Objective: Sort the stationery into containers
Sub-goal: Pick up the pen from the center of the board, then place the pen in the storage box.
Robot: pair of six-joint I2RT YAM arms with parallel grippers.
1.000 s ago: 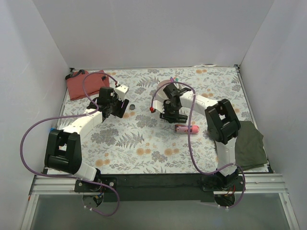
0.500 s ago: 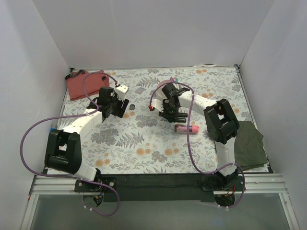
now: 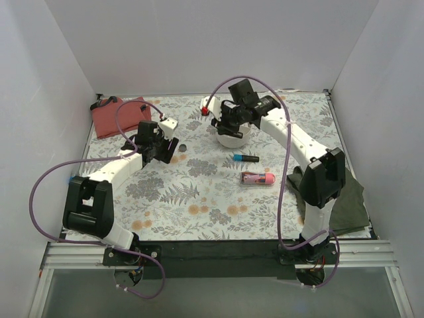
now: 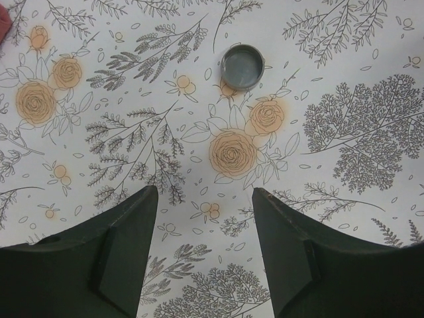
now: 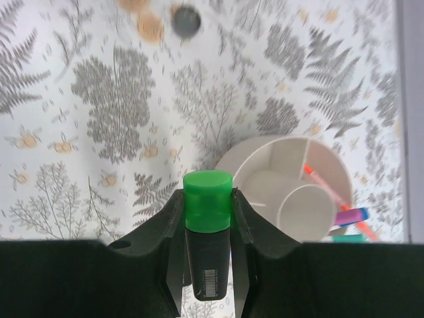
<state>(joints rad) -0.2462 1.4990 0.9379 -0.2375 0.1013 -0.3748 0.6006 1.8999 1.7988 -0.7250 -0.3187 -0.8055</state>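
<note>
My right gripper (image 3: 227, 120) is shut on a black highlighter with a green cap (image 5: 207, 255) and holds it in the air just left of the round white tub (image 3: 232, 140). In the right wrist view the tub (image 5: 254, 150) shows inner dividers and several pens (image 5: 335, 199) in its right compartment. My left gripper (image 3: 163, 150) is open and empty, low over the table. A small blue-grey cylinder (image 4: 242, 67) stands ahead of its jaws, apart from them. A blue-capped black highlighter (image 3: 245, 158) and a pink tube (image 3: 257, 178) lie in front of the tub. The red pouch (image 3: 118, 116) lies at the far left.
A dark green cloth (image 3: 347, 199) lies at the table's right edge. White walls close in the left, back and right sides. The small cylinder also shows at the top of the right wrist view (image 5: 186, 20).
My right arm has lifted off the table near the pink tube and swung back over the tub with the green-capped highlighter. The blue-capped highlighter is now uncovered. The left arm has not moved.
</note>
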